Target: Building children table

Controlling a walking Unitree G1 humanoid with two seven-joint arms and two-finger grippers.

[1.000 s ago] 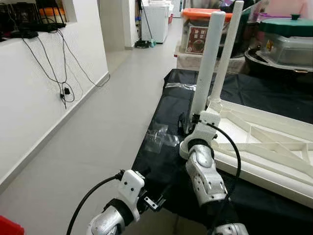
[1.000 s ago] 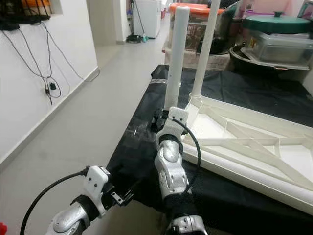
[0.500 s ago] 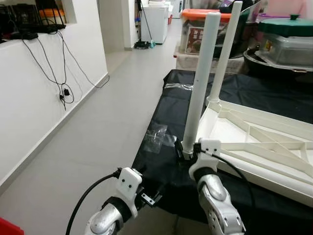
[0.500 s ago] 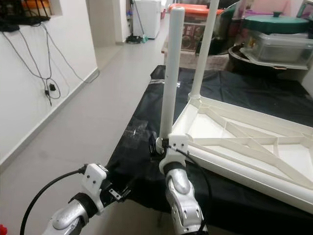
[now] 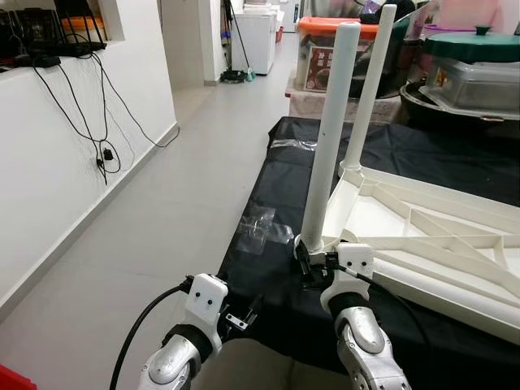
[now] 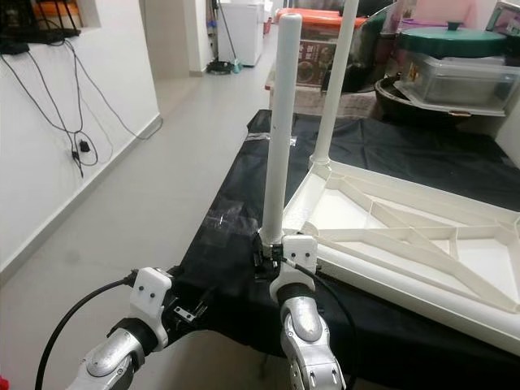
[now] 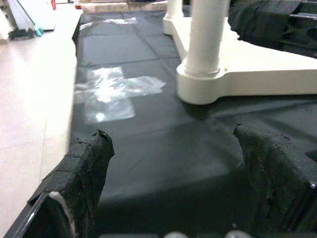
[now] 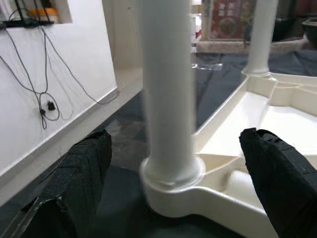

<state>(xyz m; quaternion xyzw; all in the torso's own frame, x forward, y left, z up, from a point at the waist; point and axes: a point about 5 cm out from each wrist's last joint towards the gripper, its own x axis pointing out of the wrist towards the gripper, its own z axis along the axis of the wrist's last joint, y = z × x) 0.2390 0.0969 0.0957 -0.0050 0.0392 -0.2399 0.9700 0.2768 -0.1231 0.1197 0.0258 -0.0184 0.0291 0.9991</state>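
Observation:
A white children's table top (image 5: 422, 244) lies upside down on a black-covered table (image 5: 280, 183). Two white legs stand upright on it: the near leg (image 5: 329, 130) in the front-left corner socket (image 8: 171, 186), and the far leg (image 5: 370, 89) at the corner behind. My right gripper (image 5: 313, 264) is at the near leg's base, open. Its black fingers (image 8: 81, 166) stand on either side of the leg without touching it. My left gripper (image 5: 244, 313) hangs low at the table's front edge, open with nothing between its fingers (image 7: 89, 163), and faces the same corner socket (image 7: 203, 84).
Clear plastic wrap (image 5: 264, 227) lies on the black cover left of the near leg. Storage boxes (image 5: 325, 53) and a green-lidded container (image 5: 475, 61) crowd the back. A white wall with hanging cables (image 5: 106, 150) borders the open floor on the left.
My right arm drew back toward me and down, and the near leg stayed in the front-left corner. The left gripper shifted slightly.

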